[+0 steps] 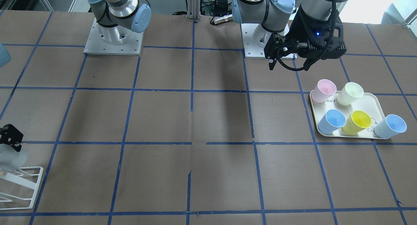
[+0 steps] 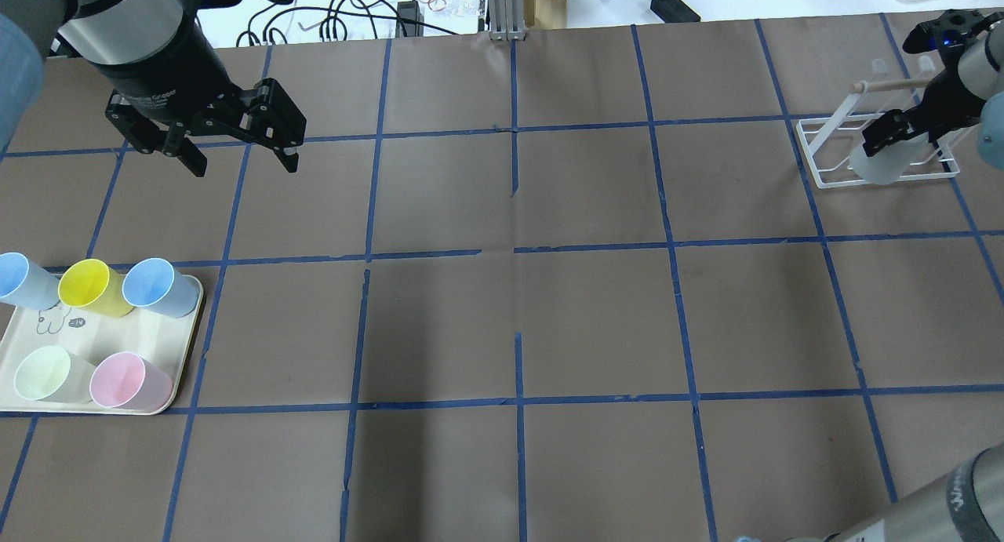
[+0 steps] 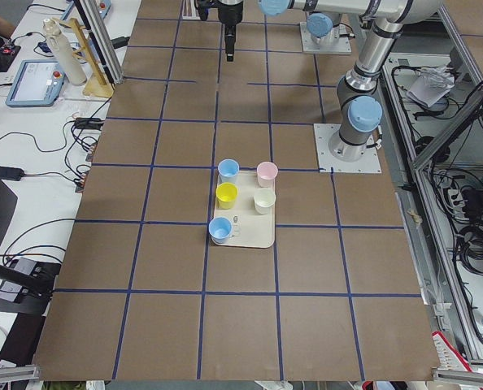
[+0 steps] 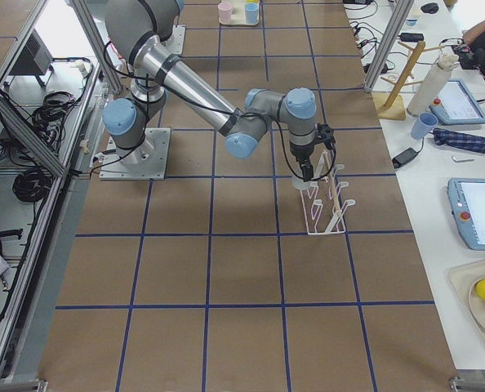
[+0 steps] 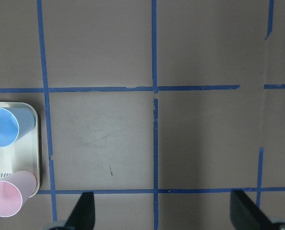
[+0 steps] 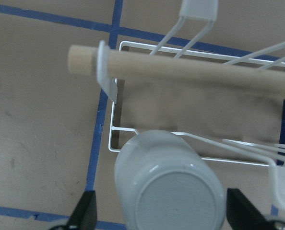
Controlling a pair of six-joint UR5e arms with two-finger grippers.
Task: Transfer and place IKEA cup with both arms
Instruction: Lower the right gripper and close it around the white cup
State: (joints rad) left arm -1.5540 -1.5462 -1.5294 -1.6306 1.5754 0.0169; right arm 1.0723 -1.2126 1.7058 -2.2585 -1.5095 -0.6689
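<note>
The grey IKEA cup hangs upside down on the white wire rack at the table's far right, with its base toward the wrist camera. It also shows in the overhead view and the front view. My right gripper is open, and its fingers stand either side of the cup with a gap on one side. My left gripper is open and empty, raised above the table beyond the tray.
A cream tray at the near left holds pink, pale green, yellow and light-blue cups. Another light-blue cup sits at its edge. The rack carries a wooden rod.
</note>
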